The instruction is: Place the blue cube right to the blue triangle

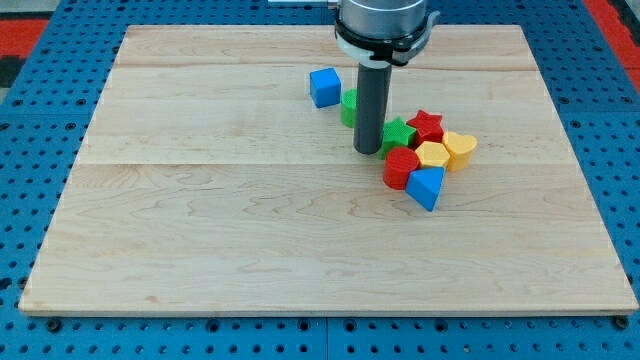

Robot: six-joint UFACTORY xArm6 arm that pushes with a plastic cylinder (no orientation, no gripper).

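Note:
The blue cube [324, 87] sits on the wooden board near the view's top, left of the rod. The blue triangle [426, 187] lies lower and to the right, at the bottom of a cluster of blocks. My tip [368, 151] rests on the board between them, below and right of the blue cube and just left of the cluster. It touches neither blue block. A green block [349, 106] shows partly behind the rod, right of the blue cube.
The cluster holds a green star [399, 132], a red star [426, 125], a red cylinder [400, 167], a yellow hexagon [432, 155] and a yellow heart [460, 148]. The wooden board [200, 230] lies on a blue perforated table.

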